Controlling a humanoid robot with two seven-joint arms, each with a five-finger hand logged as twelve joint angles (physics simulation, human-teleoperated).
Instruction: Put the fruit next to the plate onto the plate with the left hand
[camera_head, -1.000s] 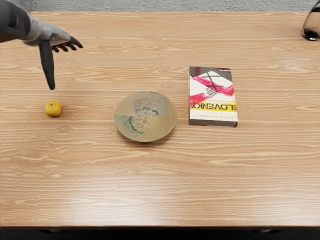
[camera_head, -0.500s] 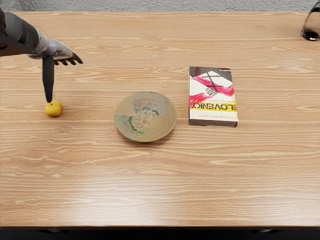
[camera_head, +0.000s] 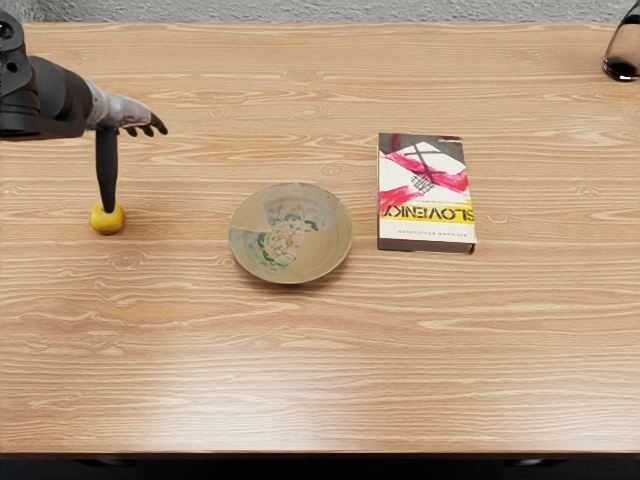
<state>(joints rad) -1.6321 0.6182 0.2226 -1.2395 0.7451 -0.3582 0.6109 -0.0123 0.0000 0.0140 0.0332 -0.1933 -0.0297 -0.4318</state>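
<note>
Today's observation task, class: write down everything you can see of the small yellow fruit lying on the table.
The fruit is small, round and yellow, smooth-looking, darker underneath. It sits whole on the wooden table, left of the plate and apart from it. One dark finger of the left hand points straight down at its top, covering part of it; the other fingers are spread, so nothing grips it.

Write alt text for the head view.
The open left hand points one finger down at a yellow fruit left of a plate on a table. A book lies right of the plate; a dark glass vessel shows top right.
</note>
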